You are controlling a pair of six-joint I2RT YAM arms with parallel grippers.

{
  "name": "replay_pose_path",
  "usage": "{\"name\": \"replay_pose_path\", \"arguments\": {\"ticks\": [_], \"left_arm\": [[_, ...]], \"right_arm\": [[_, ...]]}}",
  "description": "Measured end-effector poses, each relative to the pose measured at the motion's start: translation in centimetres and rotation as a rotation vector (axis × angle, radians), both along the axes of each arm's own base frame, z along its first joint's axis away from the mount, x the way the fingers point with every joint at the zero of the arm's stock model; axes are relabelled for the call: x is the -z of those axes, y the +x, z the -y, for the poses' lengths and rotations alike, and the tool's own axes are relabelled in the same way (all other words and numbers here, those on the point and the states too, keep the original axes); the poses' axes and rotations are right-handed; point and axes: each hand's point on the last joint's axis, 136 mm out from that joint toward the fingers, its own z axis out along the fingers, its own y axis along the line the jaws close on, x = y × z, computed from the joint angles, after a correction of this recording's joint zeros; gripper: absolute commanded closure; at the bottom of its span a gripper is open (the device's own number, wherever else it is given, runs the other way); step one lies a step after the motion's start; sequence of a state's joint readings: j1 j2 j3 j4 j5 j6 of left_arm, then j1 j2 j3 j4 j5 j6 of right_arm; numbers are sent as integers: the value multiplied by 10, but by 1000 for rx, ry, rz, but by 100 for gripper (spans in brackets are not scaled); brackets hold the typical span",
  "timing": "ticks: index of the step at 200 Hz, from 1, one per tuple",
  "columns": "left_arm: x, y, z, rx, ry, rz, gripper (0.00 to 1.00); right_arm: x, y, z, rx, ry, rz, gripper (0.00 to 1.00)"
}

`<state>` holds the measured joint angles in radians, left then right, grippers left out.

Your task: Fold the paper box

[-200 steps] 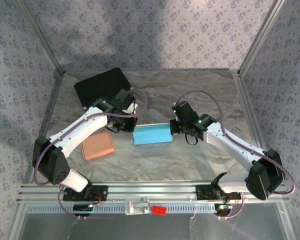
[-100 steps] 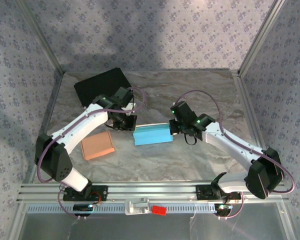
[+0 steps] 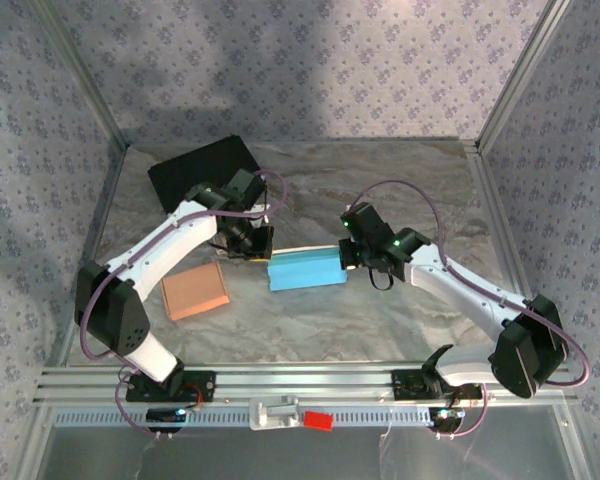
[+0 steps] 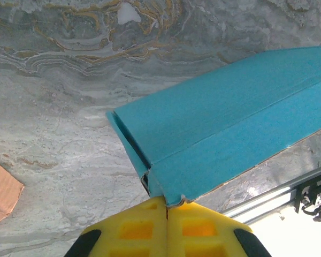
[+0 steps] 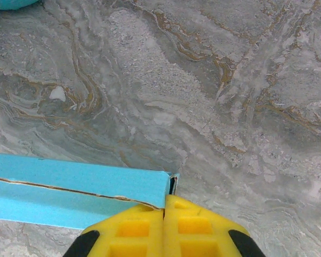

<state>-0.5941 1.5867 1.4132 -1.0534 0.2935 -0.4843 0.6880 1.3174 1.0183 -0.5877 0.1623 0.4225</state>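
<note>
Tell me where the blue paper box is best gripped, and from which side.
Probably a short end of the blue paper box, approached along its length from either side. It lies long across the table; its top is broad, while the end walls look thin enough to pinch.

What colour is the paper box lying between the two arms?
Light blue, leaning turquoise. The paper box shows best in the left wrist view.
</note>
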Motion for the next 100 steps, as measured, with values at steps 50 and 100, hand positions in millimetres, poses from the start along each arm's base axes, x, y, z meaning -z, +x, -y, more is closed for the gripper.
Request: {"name": "replay_pose_path", "arguments": {"ticks": [50, 100], "left_arm": [[2, 0, -1, -14, -10, -40, 94], [1, 0, -1, -22, -29, -56, 94]], "right_arm": [[0, 1, -1, 0, -1, -1, 100], [0, 2, -1, 2, -3, 0, 100]]}}
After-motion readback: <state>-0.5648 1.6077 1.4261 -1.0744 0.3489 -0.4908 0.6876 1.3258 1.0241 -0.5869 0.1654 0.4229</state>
